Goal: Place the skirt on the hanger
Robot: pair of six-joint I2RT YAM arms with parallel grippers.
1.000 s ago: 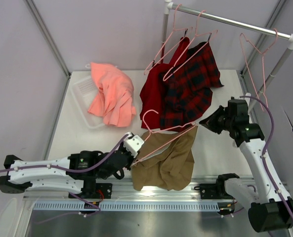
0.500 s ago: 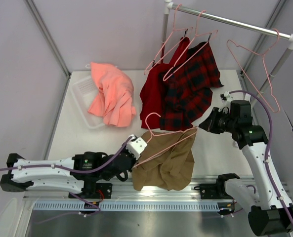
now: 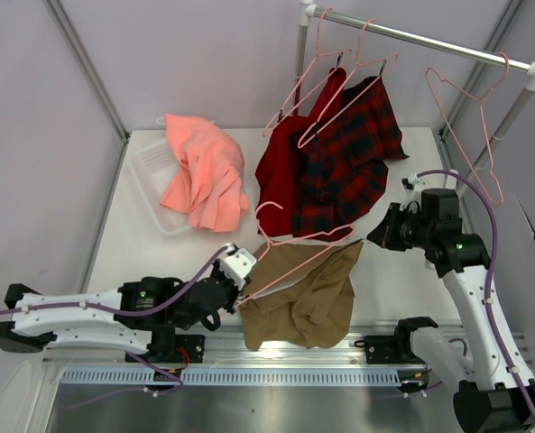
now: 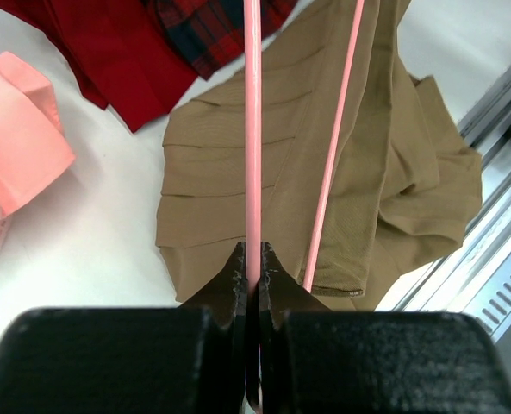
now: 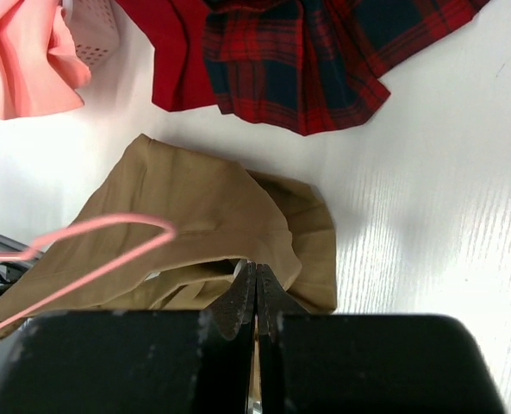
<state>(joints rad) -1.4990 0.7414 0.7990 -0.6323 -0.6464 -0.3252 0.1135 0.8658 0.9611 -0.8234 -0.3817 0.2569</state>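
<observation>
White table [image 3: 141,244], kinda cluttered. Back left there's a clear plastic tray [image 3: 146,180] with a pink cloth [image 3: 204,176] heaped in it and spilling over the side. Middle back, a red garment [image 3: 281,176] and a plaid one [image 3: 344,171] have their lower ends spread on the top. The khaki skirt [image 3: 303,293] is partly held up by the right gripper at the near edge, right up against the metal rail [image 3: 249,374].
</observation>
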